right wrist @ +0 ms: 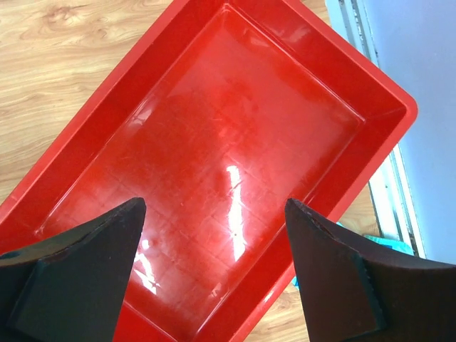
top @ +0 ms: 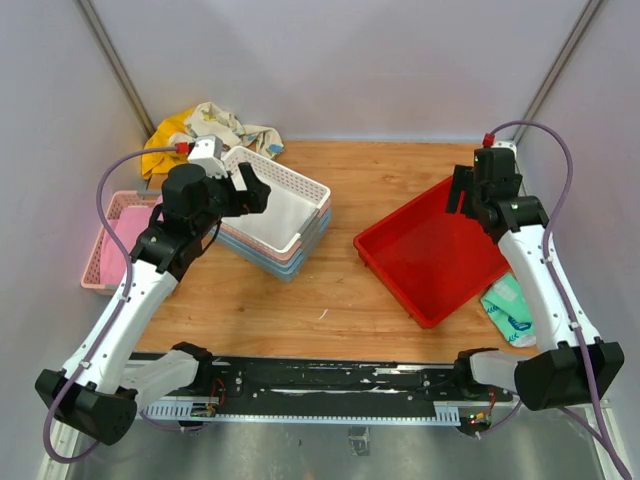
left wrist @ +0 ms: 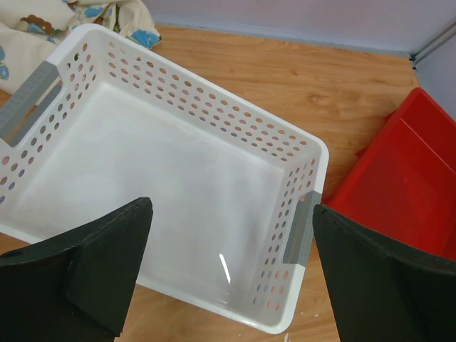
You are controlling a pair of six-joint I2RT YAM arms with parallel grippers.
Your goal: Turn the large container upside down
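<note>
The large container point(top: 430, 255) sits right way up on the right half of the bench point(top: 370, 170), turned on a diagonal so that one corner points at the rear wall and another at the front rail. Its floor is bare and glossy. On its left there is an open stretch of bare wood between its left corner and the stack of baskets topped by the white basket point(top: 275, 205). More bare wood lies behind it toward the rear wall and in a narrower strip in front of it. The right is tighter. In the right wrist view, the container's rim on that side runs close to the bench edge and the side wall point(top: 600, 200). A teal packet point(top: 508, 305) lies just beside the near-right wall of the container, partly hidden by the right arm. The right hand point(right wrist: 214, 206) hangs over the far end of the container and looks down into it at a slant. Its fingers are spread wide, holding nothing, and both tips are inside the line of the rim, not on it. They are well clear of the floor. The left hand point(left wrist: 231, 206) is well apart from the container, over the white basket, also spread wide and gripping nothing. In its view the container's left corner shows just past the basket's grey handle. A pink basket point(top: 115, 235) lies at the far left edge, and a crumpled cloth point(top: 210, 125) is in the rear left corner.
</note>
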